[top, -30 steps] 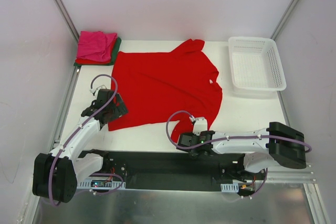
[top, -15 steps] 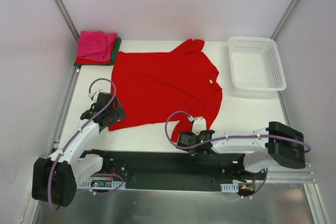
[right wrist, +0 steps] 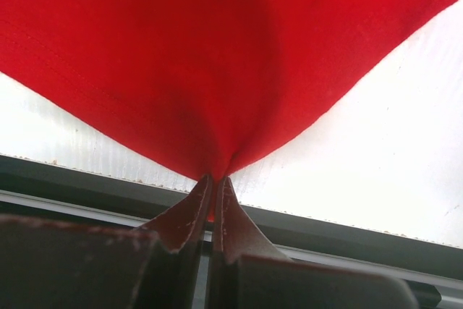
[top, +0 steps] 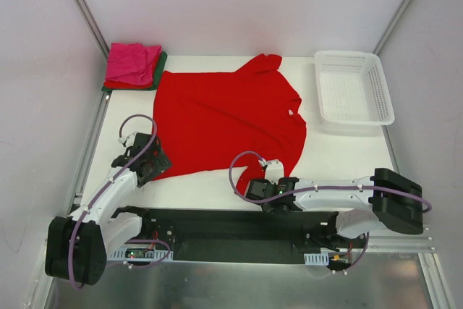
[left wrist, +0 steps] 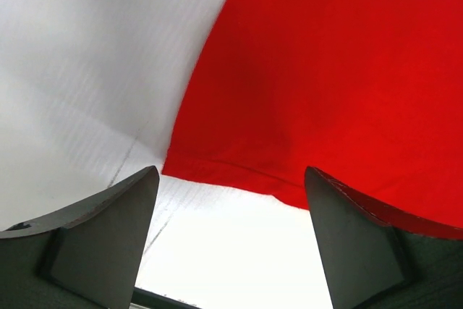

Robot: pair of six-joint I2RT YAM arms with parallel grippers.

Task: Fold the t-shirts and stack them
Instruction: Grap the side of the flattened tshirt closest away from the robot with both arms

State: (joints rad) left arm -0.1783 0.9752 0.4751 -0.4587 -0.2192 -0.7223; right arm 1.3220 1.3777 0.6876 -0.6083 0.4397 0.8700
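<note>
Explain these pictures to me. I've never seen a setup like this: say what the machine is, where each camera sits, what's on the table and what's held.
This is a robot: two arms bolted at the near edge of a white table, each ending in a two-finger gripper. The wide picture comes from a fixed camera above and behind the arms. The two close-ups come from cameras on the wrists, looking out between each gripper's fingers. A large red t-shirt lies spread flat in the middle. In the far left corner sits a small stack of folded t-shirts, pink on top. A white lattice basket stands at the far right. The right gripper is shut on the shirt's near edge, pinching the cloth. The left gripper is open at the shirt's near left corner, holding nothing.
</note>
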